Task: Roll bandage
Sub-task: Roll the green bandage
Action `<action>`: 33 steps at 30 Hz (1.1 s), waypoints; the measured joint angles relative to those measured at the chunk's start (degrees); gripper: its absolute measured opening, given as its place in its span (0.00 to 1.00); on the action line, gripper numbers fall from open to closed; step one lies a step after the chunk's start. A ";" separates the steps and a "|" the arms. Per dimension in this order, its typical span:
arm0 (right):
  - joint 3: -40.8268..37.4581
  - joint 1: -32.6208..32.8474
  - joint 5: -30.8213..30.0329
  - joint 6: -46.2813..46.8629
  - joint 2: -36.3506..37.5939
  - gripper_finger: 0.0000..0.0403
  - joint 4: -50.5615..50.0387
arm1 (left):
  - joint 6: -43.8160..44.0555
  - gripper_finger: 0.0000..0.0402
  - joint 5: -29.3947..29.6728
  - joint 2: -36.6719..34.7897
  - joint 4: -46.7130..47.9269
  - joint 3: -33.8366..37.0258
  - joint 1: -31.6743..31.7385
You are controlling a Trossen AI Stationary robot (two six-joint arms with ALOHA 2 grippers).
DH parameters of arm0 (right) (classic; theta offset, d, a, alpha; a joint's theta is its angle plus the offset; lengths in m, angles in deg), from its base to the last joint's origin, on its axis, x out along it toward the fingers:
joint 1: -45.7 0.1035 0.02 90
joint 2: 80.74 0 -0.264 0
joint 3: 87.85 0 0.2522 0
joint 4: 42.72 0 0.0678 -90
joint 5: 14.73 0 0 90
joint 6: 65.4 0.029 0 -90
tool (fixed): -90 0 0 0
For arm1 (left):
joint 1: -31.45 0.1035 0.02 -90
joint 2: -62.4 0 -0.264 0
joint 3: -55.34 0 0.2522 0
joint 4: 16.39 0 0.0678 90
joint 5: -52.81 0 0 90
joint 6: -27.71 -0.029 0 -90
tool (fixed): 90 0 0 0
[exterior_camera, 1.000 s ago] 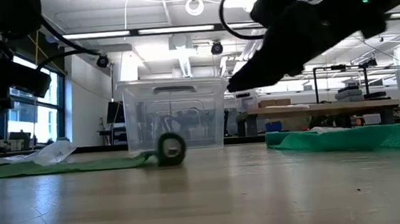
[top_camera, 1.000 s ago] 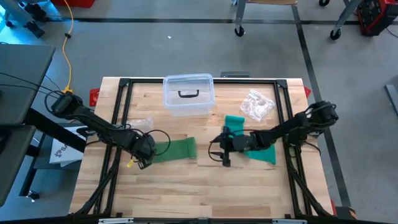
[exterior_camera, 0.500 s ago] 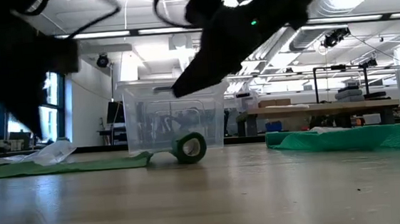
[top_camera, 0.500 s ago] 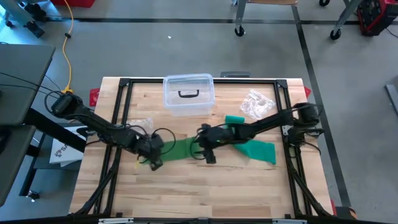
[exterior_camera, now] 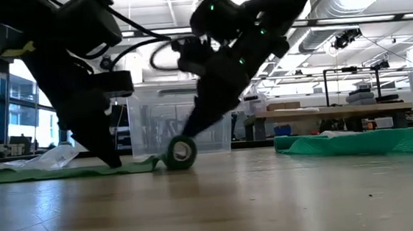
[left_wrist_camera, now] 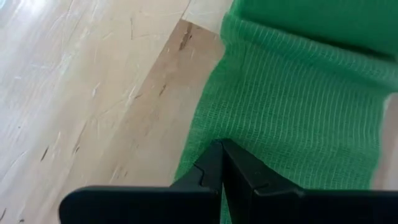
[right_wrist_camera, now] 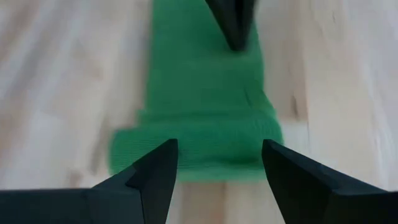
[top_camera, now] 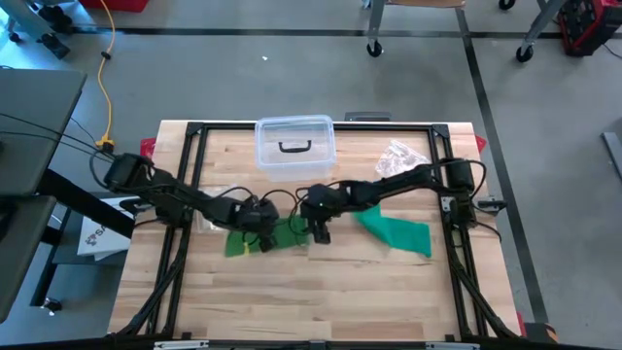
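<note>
No text, label, brand, number or sign can be read anywhere.

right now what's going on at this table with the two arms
Both arms are working a green mesh bandage strip on the wooden table. The left gripper, fingers together, pins the flat strip. The right gripper is open just behind the rolled-up end, apparently about to roll it along. A clear plastic box stands behind.

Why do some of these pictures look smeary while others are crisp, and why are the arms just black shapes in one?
Right wrist view: the green mesh bandage is smeared, while the right pincer is crisp. Left wrist view: sharp weave, left pincer shut on it. Low view: bright windows and ceiling lights behind turn both arms into silhouettes.
</note>
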 joint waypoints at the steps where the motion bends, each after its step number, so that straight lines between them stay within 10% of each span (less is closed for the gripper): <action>1: 0.03 -0.19 0.20 0.02 0.06 0.56 -1.83 | 0.01 0.00 -0.27 0.23 0.43 0.01 0.07; 12: -0.02 0.74 -7.08 1.42 6.01 0.56 -20.19 | -0.20 0.00 0.42 -1.62 1.89 0.22 -1.11; 19: 0.11 1.60 -4.11 2.28 7.60 0.54 -4.41 | -0.44 0.00 0.40 -1.60 1.78 0.25 -1.13; 33: 0.43 -0.19 7.38 1.37 -3.67 0.03 14.98 | 0.06 0.00 1.18 -1.56 4.02 0.23 -1.18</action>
